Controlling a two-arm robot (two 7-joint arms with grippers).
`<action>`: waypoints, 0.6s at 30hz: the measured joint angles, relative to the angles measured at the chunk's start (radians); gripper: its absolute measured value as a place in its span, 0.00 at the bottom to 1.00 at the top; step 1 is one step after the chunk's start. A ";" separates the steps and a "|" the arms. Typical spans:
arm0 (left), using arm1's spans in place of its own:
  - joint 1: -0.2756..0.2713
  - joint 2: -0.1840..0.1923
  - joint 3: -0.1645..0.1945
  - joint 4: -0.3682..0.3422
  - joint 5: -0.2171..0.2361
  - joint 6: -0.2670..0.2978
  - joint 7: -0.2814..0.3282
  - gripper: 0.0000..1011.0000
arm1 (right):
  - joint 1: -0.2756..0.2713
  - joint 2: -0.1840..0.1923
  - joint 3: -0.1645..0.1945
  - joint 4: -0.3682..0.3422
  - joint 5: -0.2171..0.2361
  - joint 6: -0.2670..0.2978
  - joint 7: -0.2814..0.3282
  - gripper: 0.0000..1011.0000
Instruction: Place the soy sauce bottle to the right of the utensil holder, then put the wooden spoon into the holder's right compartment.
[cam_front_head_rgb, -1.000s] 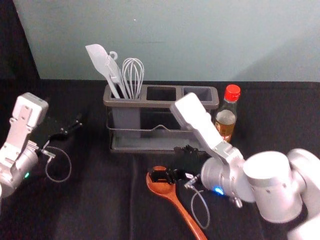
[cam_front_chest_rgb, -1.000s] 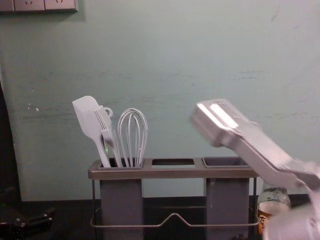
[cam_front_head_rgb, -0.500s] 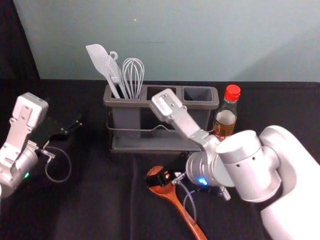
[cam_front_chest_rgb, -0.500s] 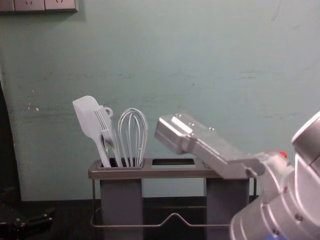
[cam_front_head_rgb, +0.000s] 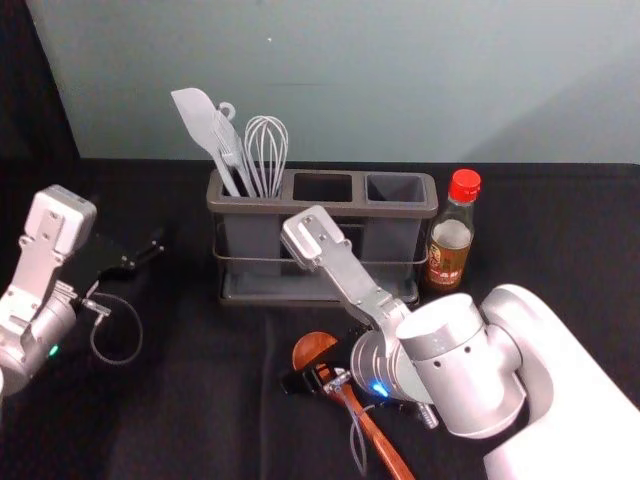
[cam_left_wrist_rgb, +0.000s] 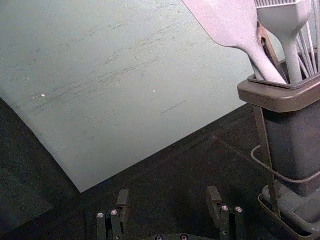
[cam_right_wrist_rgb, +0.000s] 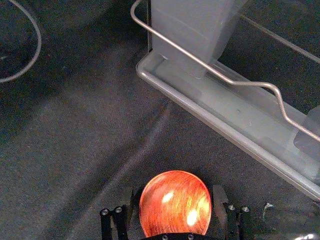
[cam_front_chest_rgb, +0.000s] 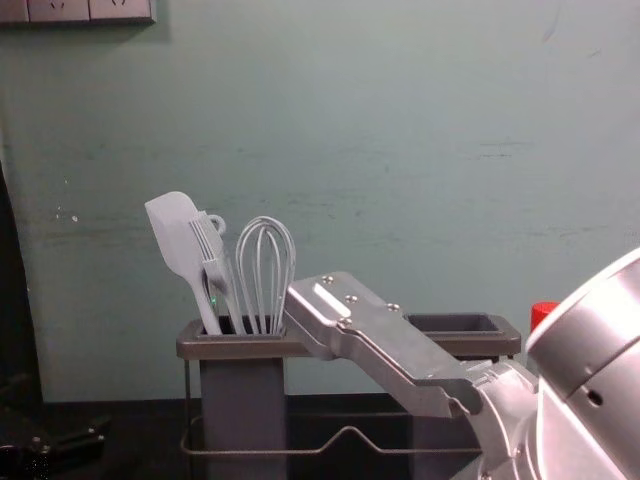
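The wooden spoon (cam_front_head_rgb: 388, 450) lies on the dark cloth in the head view, before the holder (cam_front_head_rgb: 330, 208). My right gripper (cam_front_head_rgb: 324, 362) is low over its neck and bowl. In the right wrist view the right gripper (cam_right_wrist_rgb: 175, 201) stands open, one finger on each side of the spoon bowl (cam_right_wrist_rgb: 175, 197). The red-capped soy sauce bottle (cam_front_head_rgb: 450, 245) stands upright close to the holder's right end; in the chest view its cap (cam_front_chest_rgb: 543, 313) shows behind my arm. My left gripper (cam_front_head_rgb: 140, 256) waits at the left, open in the left wrist view (cam_left_wrist_rgb: 168, 196).
A white spatula (cam_front_head_rgb: 205, 125), a brush and a whisk (cam_front_head_rgb: 266, 150) stand in the holder's left compartment. A pale wall (cam_front_head_rgb: 380, 80) rises behind the table. My right forearm covers the front right of the cloth.
My right gripper has moved left and toward the table's front, from beside the spoon bowl to over its neck. The bottle, holder and left arm look unmoved.
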 joint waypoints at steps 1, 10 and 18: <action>0.000 0.000 0.000 0.000 0.000 0.000 0.000 0.99 | -0.004 -0.002 0.003 -0.003 -0.002 -0.003 -0.001 0.99; 0.000 0.000 0.000 0.000 0.000 0.000 0.000 0.99 | -0.032 -0.014 0.030 -0.013 -0.008 -0.025 0.002 0.99; 0.000 0.000 0.000 0.000 0.000 0.000 0.000 0.99 | -0.041 -0.022 0.042 -0.012 -0.018 -0.033 0.014 0.99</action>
